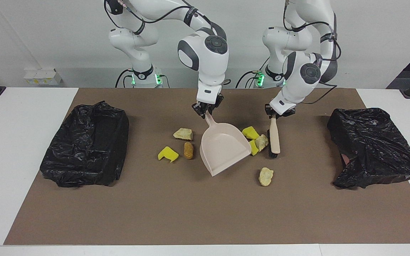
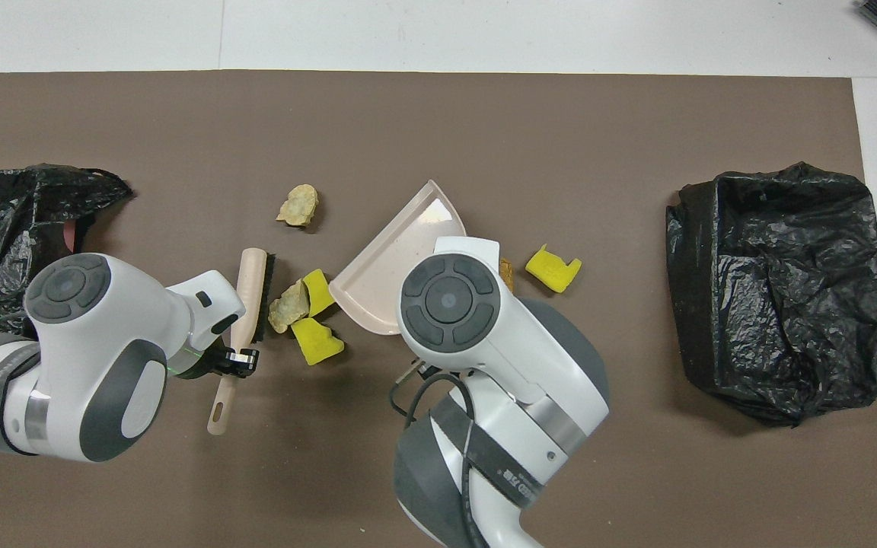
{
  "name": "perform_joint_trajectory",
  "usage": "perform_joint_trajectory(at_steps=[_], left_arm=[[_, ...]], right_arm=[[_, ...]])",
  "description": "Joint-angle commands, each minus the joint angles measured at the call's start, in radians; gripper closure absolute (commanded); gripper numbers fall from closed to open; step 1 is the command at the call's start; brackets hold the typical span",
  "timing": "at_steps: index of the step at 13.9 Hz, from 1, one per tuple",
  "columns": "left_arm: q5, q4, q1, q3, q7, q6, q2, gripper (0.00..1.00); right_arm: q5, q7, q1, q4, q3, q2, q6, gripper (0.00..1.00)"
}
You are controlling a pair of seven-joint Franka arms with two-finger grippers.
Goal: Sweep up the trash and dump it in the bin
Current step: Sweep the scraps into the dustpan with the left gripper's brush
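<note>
My right gripper [image 1: 206, 108] is shut on the handle of the beige dustpan [image 1: 222, 149], whose empty pan opens away from the robots [image 2: 400, 259]. My left gripper [image 1: 276, 114] is shut on the beige hand brush [image 1: 274, 137], which shows in the overhead view too [image 2: 250, 293]. Two yellow sponge chunks [image 1: 250, 132] [image 1: 253, 147] and a beige lump [image 1: 261, 142] lie between brush and dustpan. Another beige lump [image 1: 266, 176] lies farther from the robots. Beside the dustpan toward the right arm's end lie a beige lump [image 1: 183, 133], the brown piece [image 1: 188, 150] and a yellow chunk [image 1: 168, 153].
Two bins lined with black bags stand on the brown mat [image 1: 205, 213]: one [image 1: 87, 142] at the right arm's end, one [image 1: 372, 145] at the left arm's end. White table shows around the mat.
</note>
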Motion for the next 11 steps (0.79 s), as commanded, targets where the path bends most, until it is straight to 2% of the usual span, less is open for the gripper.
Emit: perform_joint_trajectory(at_steps=[1, 2, 4, 7, 11], left_arm=[[0.001, 0.128, 0.050, 0.008, 0.002, 0.011, 0.083, 1.00], [0.007, 0.170, 0.055, 0.008, 0.005, 0.028, 0.117, 1.00], [0.060, 0.254, 0.058, 0.008, 0.008, 0.063, 0.218, 1.00], [0.110, 0.349, 0.058, 0.006, 0.176, 0.082, 0.313, 1.00], [0.120, 0.385, 0.061, 0.006, 0.458, 0.111, 0.333, 1.00]], right_arm=[[0.049, -0.362, -0.017, -0.145, -0.048, -0.088, 0.041, 1.00], [0.119, -0.524, -0.018, -0.175, -0.074, -0.096, 0.090, 1.00], [0.219, -0.680, -0.020, -0.254, -0.097, -0.130, 0.161, 1.00], [0.234, -0.647, -0.002, -0.283, -0.092, -0.113, 0.192, 1.00], [0.234, -0.563, 0.034, -0.300, -0.089, -0.078, 0.264, 1.00]])
